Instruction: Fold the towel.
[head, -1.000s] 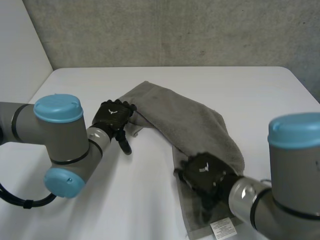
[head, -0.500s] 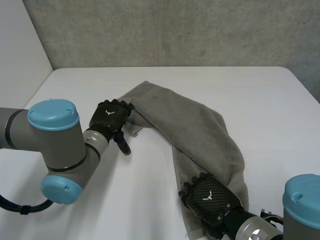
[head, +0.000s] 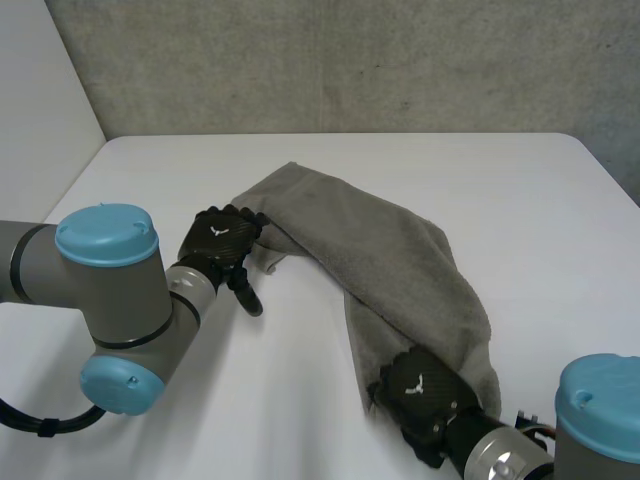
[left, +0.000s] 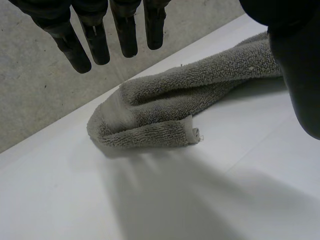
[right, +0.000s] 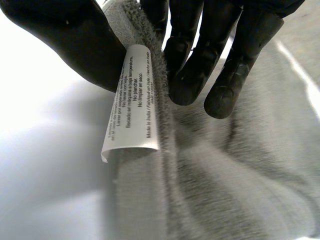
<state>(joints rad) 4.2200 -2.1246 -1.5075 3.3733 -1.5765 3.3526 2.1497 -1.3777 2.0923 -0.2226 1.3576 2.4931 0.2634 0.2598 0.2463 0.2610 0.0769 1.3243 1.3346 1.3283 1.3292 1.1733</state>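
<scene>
A grey towel (head: 390, 250) lies bunched in a long diagonal strip across the white table (head: 520, 190). My left hand (head: 218, 238) rests at the towel's far-left end, open. In the left wrist view its straight fingers (left: 125, 30) hover above the folded towel (left: 170, 110) end without touching it. My right hand (head: 420, 388) is at the towel's near end. In the right wrist view its thumb (right: 65, 40) and fingers (right: 195, 65) pinch the towel (right: 225, 190) edge beside a white care label (right: 131, 100).
A grey wall (head: 350, 60) rises behind the table's far edge. Bare table surface lies to the right of the towel and in front of the left hand.
My right hand has drawn back toward the table's near edge and closed on the towel's near end, gathering the flat part with the label. The left hand has barely moved.
</scene>
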